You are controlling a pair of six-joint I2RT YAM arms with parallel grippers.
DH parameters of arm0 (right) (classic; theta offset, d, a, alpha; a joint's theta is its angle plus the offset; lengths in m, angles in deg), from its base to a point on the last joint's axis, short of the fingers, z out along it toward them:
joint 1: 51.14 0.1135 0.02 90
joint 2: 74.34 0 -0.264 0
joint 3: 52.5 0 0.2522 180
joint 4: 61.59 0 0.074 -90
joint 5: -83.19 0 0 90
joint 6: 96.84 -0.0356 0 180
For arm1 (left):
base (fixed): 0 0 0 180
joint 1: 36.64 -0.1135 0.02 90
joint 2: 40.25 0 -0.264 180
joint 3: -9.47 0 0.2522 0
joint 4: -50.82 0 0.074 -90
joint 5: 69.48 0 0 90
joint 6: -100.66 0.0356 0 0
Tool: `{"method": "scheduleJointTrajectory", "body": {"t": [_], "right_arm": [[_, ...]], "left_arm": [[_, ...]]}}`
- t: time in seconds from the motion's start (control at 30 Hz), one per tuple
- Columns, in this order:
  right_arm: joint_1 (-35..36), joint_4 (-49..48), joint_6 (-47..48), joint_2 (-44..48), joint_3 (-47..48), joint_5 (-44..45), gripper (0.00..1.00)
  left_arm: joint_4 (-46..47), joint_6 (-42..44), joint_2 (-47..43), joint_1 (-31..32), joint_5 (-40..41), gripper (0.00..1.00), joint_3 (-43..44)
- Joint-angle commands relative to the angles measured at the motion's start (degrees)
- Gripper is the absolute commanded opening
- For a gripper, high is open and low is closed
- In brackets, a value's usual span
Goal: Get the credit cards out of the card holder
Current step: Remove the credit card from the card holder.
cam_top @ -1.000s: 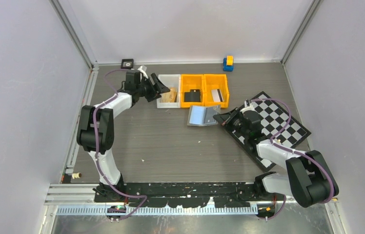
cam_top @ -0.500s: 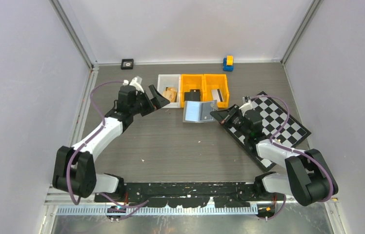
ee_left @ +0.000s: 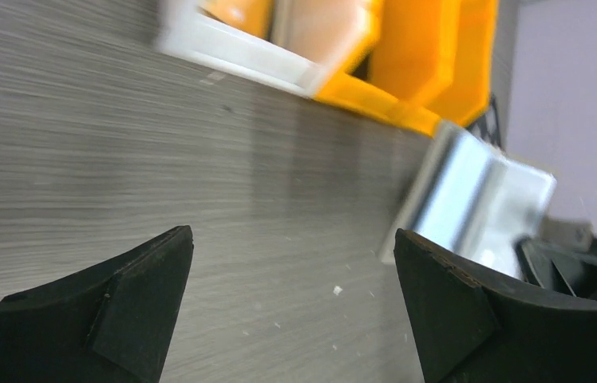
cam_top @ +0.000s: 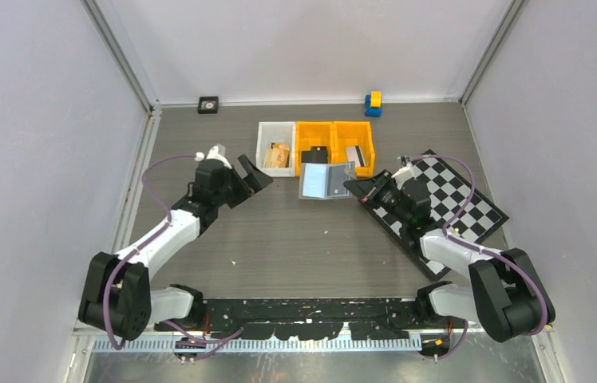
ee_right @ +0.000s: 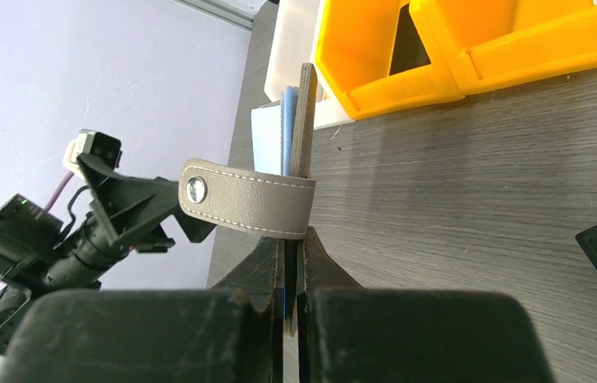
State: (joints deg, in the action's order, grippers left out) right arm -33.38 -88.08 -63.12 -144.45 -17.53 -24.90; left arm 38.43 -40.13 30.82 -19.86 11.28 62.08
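Observation:
The grey card holder (cam_top: 323, 182) is held open in the air just in front of the bins, its pale blue-grey inside facing up. My right gripper (cam_top: 357, 190) is shut on its right edge; the right wrist view shows the jaws pinching the grey flap (ee_right: 305, 120) below the snap strap (ee_right: 247, 203). My left gripper (cam_top: 251, 174) is open and empty, left of the holder, which shows ahead of it in the left wrist view (ee_left: 471, 203). An orange card (cam_top: 279, 154), a black card (cam_top: 317, 155) and a silvery card (cam_top: 352, 154) lie in the bins.
A white bin (cam_top: 263, 159) and two orange bins (cam_top: 334, 152) stand in a row at the back. A chessboard mat (cam_top: 459, 207) lies under the right arm. A blue-and-yellow block (cam_top: 373, 103) and a small black square (cam_top: 208, 104) sit by the back wall.
My left gripper has drawn back from the white bin toward the near left, open. My right gripper has raised the card holder slightly.

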Motion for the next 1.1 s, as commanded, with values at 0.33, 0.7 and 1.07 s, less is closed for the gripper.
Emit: {"method": "scheduleJointTrajectory", "body": {"t": [0.33,0.7,1.07], "right_arm": [[-0.1,-20.26,-7.99,-7.53,0.42,-9.09,0.0],[-0.09,-25.32,-9.29,-9.94,0.85,-12.05,0.01],[0.52,-25.1,-9.03,-10.18,1.7,-12.97,0.01]], "left_arm": [[18.64,9.54,-4.39,18.12,-4.77,1.0,-4.84],[22.78,6.0,3.08,18.11,-8.85,1.0,-3.46],[22.03,5.26,5.53,17.99,-8.61,1.0,-2.51]]}}
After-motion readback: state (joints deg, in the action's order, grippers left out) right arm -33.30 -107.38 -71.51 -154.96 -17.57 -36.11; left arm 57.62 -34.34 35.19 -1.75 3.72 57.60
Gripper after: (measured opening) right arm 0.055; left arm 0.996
